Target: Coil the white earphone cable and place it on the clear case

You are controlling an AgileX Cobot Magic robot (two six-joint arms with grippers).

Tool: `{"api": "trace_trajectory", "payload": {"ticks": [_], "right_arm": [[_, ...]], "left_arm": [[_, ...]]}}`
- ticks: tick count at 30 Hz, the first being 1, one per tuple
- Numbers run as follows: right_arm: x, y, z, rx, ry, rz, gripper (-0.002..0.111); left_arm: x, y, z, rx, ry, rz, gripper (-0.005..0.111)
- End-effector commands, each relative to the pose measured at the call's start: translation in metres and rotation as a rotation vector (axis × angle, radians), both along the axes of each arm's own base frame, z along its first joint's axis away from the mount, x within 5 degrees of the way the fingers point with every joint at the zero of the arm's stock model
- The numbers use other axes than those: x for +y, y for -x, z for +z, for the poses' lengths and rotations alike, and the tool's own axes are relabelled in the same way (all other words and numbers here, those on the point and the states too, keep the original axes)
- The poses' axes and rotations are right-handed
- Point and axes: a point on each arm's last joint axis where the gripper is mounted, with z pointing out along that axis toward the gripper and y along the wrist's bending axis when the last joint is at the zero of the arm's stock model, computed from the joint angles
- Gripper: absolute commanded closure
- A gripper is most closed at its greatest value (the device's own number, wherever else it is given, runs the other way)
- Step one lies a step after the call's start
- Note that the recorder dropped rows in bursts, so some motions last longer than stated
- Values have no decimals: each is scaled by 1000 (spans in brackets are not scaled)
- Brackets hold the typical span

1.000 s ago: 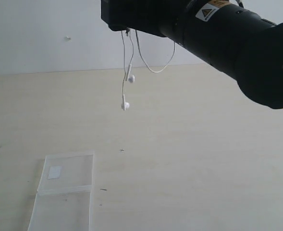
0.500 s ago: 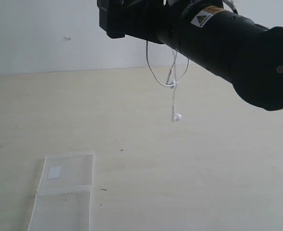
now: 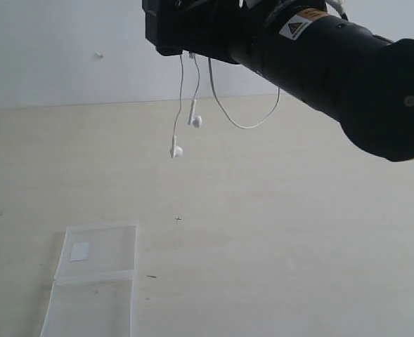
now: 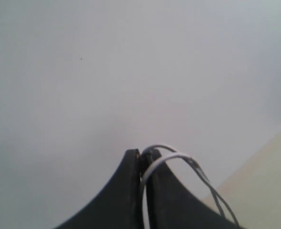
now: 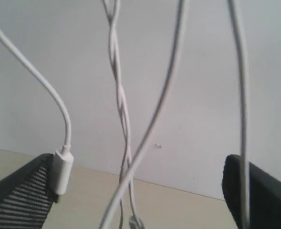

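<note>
Earphone cable strands hang right in front of my right wrist camera. They pass between the right fingers, which stand wide apart and grip nothing, and the plug sits against one of them. My left fingers are together, clamped on the cable. On the near table lies the clear case, with nothing on it. Farther back the earbuds dangle high over the table, well apart from the case. Half a second ago they had swung right; now they are back left. I judge the loose tail needs to settle before I lower it.
</note>
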Motion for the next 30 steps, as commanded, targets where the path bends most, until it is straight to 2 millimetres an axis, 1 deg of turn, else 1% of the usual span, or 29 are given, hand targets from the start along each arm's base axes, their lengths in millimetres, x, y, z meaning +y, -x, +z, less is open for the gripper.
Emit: {"api": "trace_trajectory", "payload": {"ticks": [1,5,16,18,20,22,26,27,30], "right_arm": [[0,-2,3,-15,-11,-8,21],[0,-2,3,-15,-11,-8,21],[0,-2,3,-4,-28,-8,21],[0,-2,3,-2,-32,-8,22],[0,-2,3,7,-46,-8,26],[0,-2,3,19,-64,-7,38],[0,-1,3,18,-70,0,75],[1,-1,3,2,-54,11,87],[2,0,4,-19,-28,30,108]], "left_arm": [[4,-6,-1,-4,-12,32,107],[3,-8,-4,13,-5,27,107],[5,-9,-5,4,-24,64,107],[5,-9,-5,5,-24,66,107],[5,-9,-5,7,-22,66,107],[5,-9,-5,7,-22,66,107],[5,-9,-5,8,-20,66,107],[5,-9,-5,9,-18,66,107],[5,-9,-5,9,-18,66,107]]}}
